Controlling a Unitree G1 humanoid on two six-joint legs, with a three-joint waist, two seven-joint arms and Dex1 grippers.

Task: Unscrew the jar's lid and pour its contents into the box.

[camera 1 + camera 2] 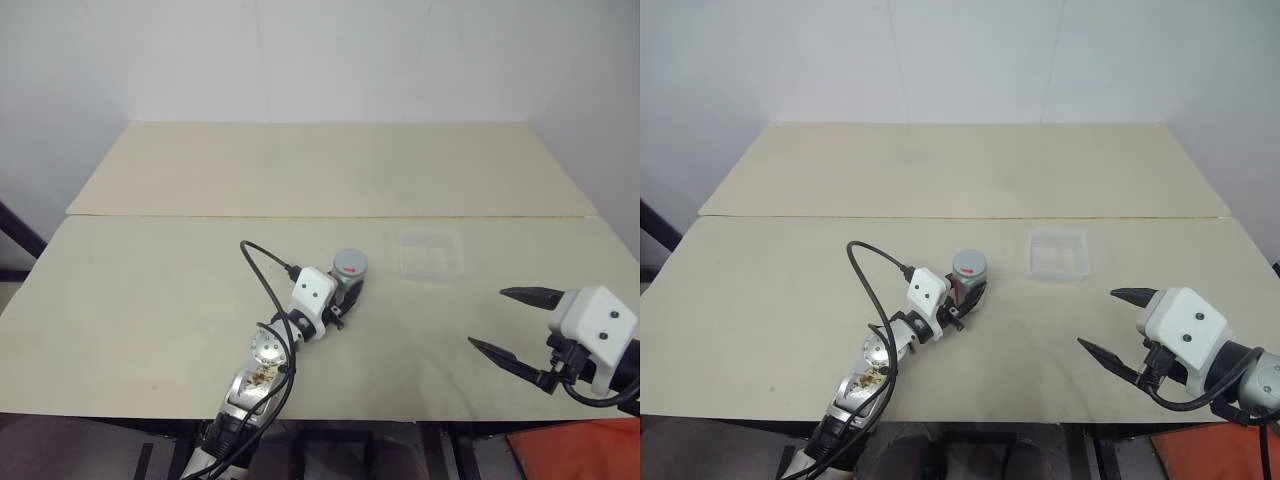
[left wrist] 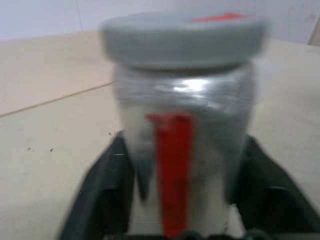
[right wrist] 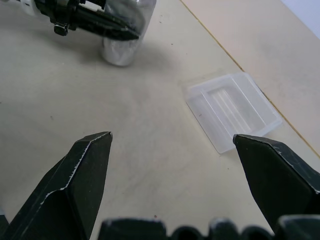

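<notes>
Two pale wooden tabletops (image 1: 300, 170) sit end to end, with a seam running across where they meet, and everything you care about is on the nearer one.

Your right gripper (image 1: 515, 325) is the biggest thing in play after that. It hangs off to the right side near the front edge, and its two black fingers (image 3: 80, 170) are spread wide with nothing between them. In its wrist view you can look straight between them at the box and, further off, the jar.

Your left gripper (image 1: 345, 298) reaches forward toward the middle of the table, cable looping behind it, and its fingers (image 2: 105, 190) are closing on the sides of the jar, one dark pad each side of the glass.

The box (image 1: 431, 253) is that shallow clear plastic tray lying flat on the table, just right of the jar and a little further back, apart from both grippers. I can't tell if there's anything in it.

The jar (image 2: 180, 150) stands upright on the table near the centre, red stripe of the label facing your left wrist camera.

The lid (image 1: 349, 264) is still on the jar, grey with a small red mark on top. I can't make out the contents through the glass.
</notes>
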